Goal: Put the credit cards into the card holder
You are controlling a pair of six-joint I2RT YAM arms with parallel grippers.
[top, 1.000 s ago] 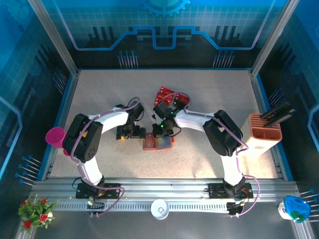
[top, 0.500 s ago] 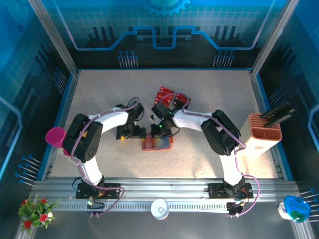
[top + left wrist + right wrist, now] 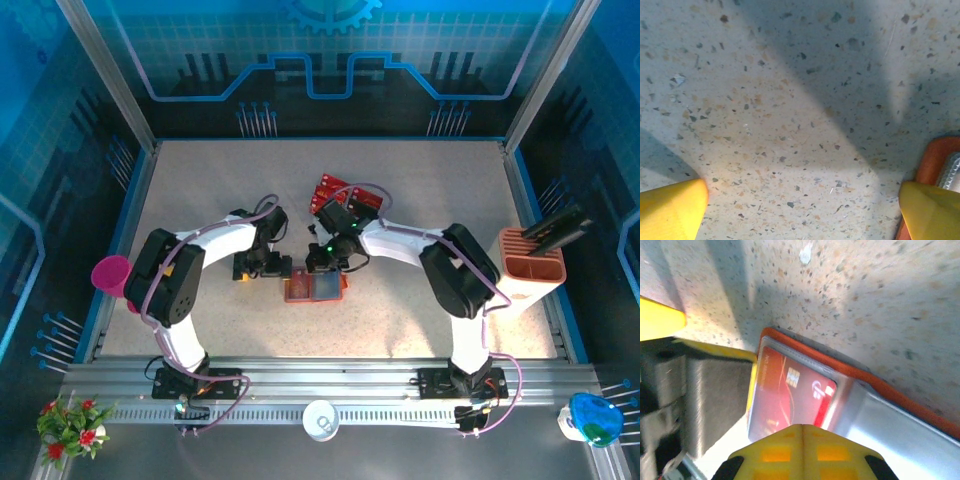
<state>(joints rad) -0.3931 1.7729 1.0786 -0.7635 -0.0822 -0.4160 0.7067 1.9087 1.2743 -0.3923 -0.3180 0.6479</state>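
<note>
The card holder point(image 3: 315, 289) lies open on the table between the two grippers, orange-red outside with grey pockets point(image 3: 890, 415). A red credit card point(image 3: 790, 395) with a chip lies in its left pocket. My right gripper point(image 3: 802, 440) is shut, its yellow tips pressed together just above that card's near edge; whether they touch it I cannot tell. My left gripper point(image 3: 802, 210) is open over bare table, and its right finger point(image 3: 932, 210) stands at the card holder's orange edge point(image 3: 935, 160). More red credit cards point(image 3: 345, 192) lie in a loose pile behind the right wrist.
A peach slotted stand point(image 3: 530, 270) with dark-handled knives point(image 3: 555, 225) stands at the right edge. A pink cup point(image 3: 110, 272) sits at the left edge and a white cup point(image 3: 320, 418) on the front rail. Speckled table lies open at the back.
The right arm's elbow has swung to the right and its wrist has drawn back a little. The card holder has shifted slightly. The left arm has not moved.
</note>
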